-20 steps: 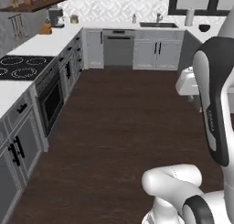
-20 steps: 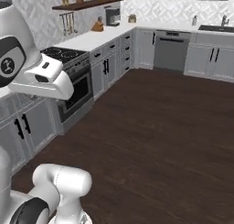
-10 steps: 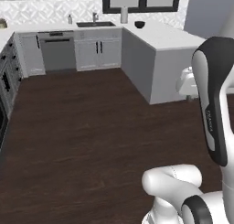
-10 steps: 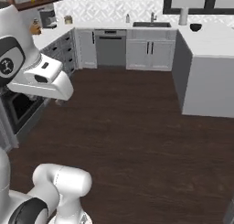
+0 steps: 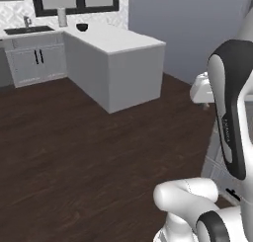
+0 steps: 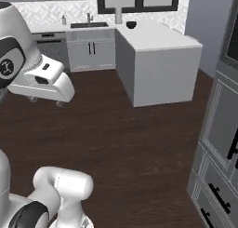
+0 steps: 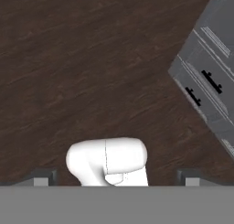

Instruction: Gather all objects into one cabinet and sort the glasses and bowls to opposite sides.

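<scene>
My two-finger pincer [image 7: 114,178]: released, empty, above the dark wooden plank floor [image 7: 82,58] beside grey drawer fronts [image 7: 208,81]; small dark round bowl [image 6: 131,24] sits far off on the white peninsula counter [image 6: 153,36].

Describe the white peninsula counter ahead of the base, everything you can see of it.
The peninsula counter is a plain white block with a flat pale top and smooth slab sides, no handles showing. It juts from the sink run under the black-framed window onto the dark wood floor. A small dark bowl sits at its far end, near the window. A paper towel roll also stands there.
</scene>
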